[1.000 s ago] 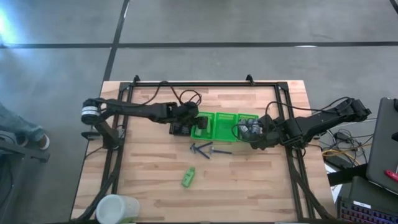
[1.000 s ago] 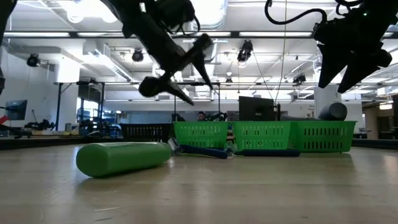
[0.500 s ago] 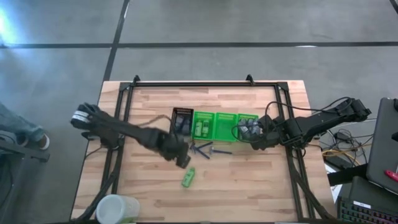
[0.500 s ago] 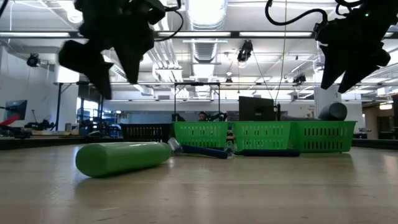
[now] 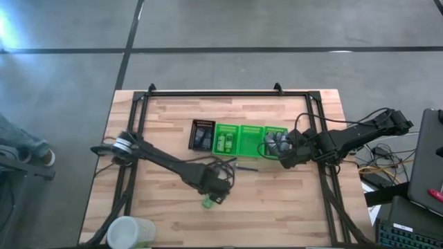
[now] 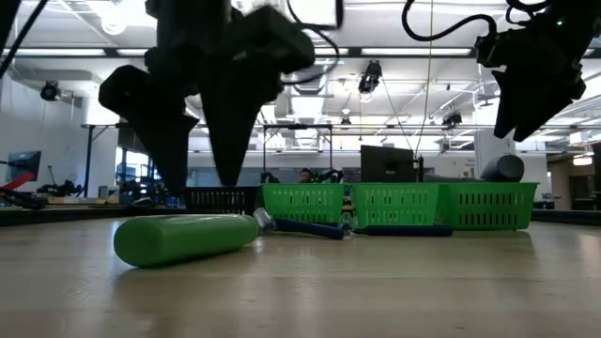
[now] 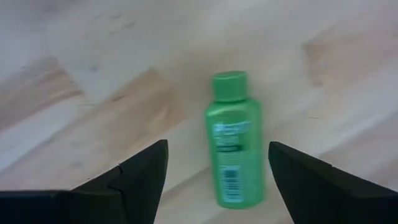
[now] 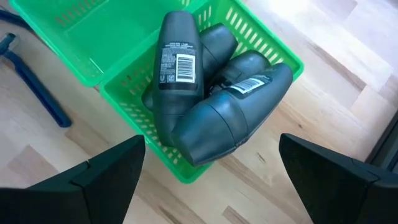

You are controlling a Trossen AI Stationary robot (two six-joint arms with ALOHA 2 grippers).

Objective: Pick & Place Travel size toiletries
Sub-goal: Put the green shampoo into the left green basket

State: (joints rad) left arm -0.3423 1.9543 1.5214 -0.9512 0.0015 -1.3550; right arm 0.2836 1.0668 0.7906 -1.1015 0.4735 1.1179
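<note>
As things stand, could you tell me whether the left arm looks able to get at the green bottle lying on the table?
Probably yes. The left end effector hangs open right over the green bottle, which lies flat on bare wood with nothing beside or over it.

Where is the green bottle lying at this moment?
In the high view the green bottle lies flat on the bare wooden table, nearer the front edge than the trays, directly under the open left gripper.
</note>
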